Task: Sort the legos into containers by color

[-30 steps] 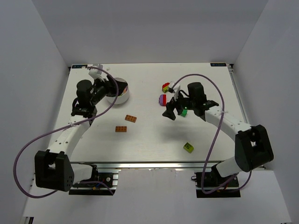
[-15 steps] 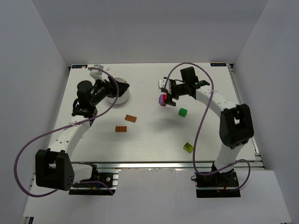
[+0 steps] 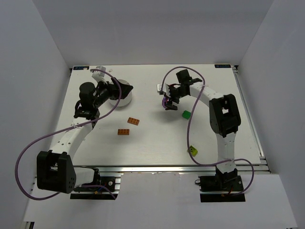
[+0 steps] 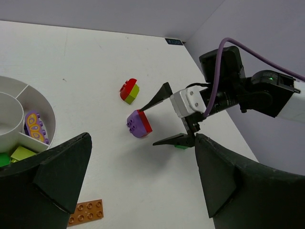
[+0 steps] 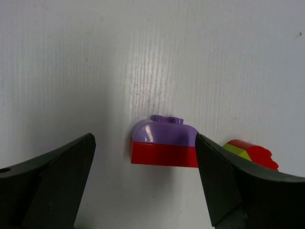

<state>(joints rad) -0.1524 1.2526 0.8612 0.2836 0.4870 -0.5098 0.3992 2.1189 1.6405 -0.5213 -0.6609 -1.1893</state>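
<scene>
Between the wide-spread fingers of the right claw (image 4: 149, 126), the purple-and-red piece (image 4: 139, 124) lies on its side on the white desk (image 3: 157, 138), studs showing; it is not gripped, and whether one finger touches its side I cannot tell. Just beyond it lies the red-yellow-green piece (image 4: 129, 90), apart from it. The green cube (image 3: 186, 114) rests near the right arm's wrist, and the lime-green block (image 3: 192, 150) lies well apart, close to the near edge.

Two orange studded plates (image 3: 133, 121) (image 3: 124, 132) lie near each other toward the middle left. Behind them stands the round white dish (image 4: 50, 124), its dividers forming compartments: one holds a purple piece with yellow markings (image 4: 33, 126), the next a lime-green brick (image 4: 21, 152). The left claw (image 3: 122, 91) hangs over the dish with its jaws spread wide, holding nothing.

A small dark tag (image 4: 174, 41) on the far desk edge is too small to read.
</scene>
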